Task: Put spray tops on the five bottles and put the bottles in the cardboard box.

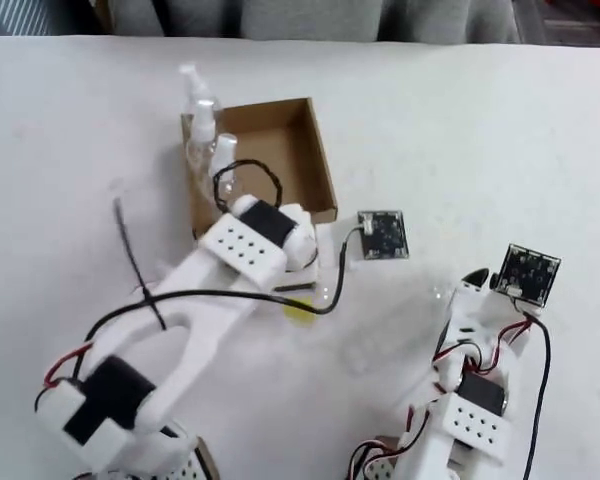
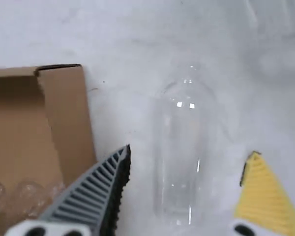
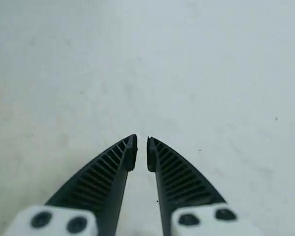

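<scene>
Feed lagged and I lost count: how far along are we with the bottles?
Done: at least two topped bottles stand at one wall of the cardboard box, apparently inside. In hand: the open left tool straddles a clear bottle lying beside the box; its neck looks bare. The right tool is shut, empty. Left: top and box that one, plus any others.

Two arms out, one pincer wide and one nearly closed.
The left arm (image 1: pixel 180 300) stretches forward, and the left pincer (image 2: pixel 191 151) is spread, with its grey ribbed finger (image 2: pixel 103 187) and yellow finger (image 2: pixel 258 191) well apart. The right arm (image 1: pixel 470 390) sits folded nearer its base. The right pincer (image 3: pixel 141 147) has black fingers almost together, with a thin gap at the tips.
</scene>
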`<state>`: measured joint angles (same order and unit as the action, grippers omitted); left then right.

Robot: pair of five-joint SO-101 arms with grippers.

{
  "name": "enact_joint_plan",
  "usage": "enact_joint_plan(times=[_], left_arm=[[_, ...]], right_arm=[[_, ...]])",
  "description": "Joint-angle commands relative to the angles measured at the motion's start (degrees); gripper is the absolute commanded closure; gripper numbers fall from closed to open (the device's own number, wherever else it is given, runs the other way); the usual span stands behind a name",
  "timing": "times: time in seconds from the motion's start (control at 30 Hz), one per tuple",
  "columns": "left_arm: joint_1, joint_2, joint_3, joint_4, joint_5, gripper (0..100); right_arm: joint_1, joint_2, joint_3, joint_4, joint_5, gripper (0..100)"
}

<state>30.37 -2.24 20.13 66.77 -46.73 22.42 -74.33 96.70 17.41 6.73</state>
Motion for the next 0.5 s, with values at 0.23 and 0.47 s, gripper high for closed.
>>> enact_joint_plan(times=[0.23,0.47], left_arm=[[2.0,8.5,-5.7,-7.1,-2.9,65],[2.4,19.0,-12.5,-5.6,-2.8,65]], right_arm=[[-0.3,-0.8,0.4,-0.9,0.6,97.8],[-0.3,-0.8,0.4,-0.9,0.6,97.8]])
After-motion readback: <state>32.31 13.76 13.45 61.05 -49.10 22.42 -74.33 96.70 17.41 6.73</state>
